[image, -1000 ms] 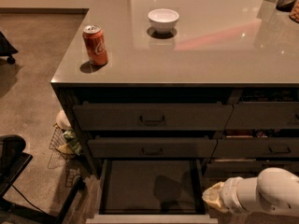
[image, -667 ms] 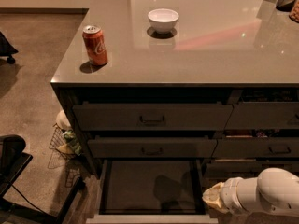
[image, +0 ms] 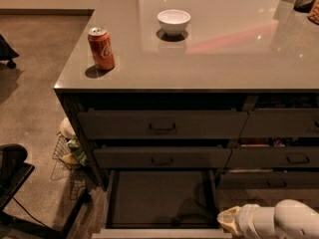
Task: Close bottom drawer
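The bottom drawer (image: 159, 198) stands pulled far out below two shut wide drawer fronts. Its flat dark inside is bare and its pale front rim (image: 162, 233) runs along the bottom edge of the view. My white arm comes in from the lower right. The gripper (image: 228, 220) sits at the drawer's front right corner, just outside its right side wall. Its pale tip and the white wrist behind it show.
A red soda can (image: 101, 48) and a white bowl (image: 173, 22) stand on the grey counter (image: 224, 59). A narrower drawer stack (image: 284, 158) is to the right. A wire basket (image: 70, 151) with items and a dark chair base (image: 20, 183) are on the floor at left.
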Robot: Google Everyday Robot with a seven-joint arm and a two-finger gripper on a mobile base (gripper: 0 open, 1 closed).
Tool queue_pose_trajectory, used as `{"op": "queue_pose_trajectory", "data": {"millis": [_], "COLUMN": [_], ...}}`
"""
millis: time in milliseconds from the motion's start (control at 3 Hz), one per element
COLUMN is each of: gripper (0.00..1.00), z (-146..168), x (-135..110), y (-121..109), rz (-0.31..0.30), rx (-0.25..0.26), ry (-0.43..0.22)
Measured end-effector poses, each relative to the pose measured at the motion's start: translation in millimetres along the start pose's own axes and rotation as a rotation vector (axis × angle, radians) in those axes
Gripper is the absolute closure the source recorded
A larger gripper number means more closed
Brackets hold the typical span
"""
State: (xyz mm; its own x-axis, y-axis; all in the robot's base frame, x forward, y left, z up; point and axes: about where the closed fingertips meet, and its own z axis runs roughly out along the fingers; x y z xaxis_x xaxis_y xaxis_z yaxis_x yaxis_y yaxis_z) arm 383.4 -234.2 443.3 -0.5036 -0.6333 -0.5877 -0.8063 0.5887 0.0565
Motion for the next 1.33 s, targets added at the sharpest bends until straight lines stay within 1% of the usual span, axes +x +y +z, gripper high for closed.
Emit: {"op": "queue_pose_trajectory", "data": {"millis": [333, 667, 1000, 1333], "gripper": [1.0, 1.0, 1.0, 1.0], "z": [40.9, 77.3, 106.3, 138.0], "x": [72.9, 129.6, 170.0, 185.7], "y": [-27.6, -17.8, 1.3, 23.9], "rz": [0.088, 0.145, 0.164, 0.158], "rx": [0.017, -0.039, -0.119, -0.209], "ry": [-0.083, -0.121, -0.192, -0.224]}}
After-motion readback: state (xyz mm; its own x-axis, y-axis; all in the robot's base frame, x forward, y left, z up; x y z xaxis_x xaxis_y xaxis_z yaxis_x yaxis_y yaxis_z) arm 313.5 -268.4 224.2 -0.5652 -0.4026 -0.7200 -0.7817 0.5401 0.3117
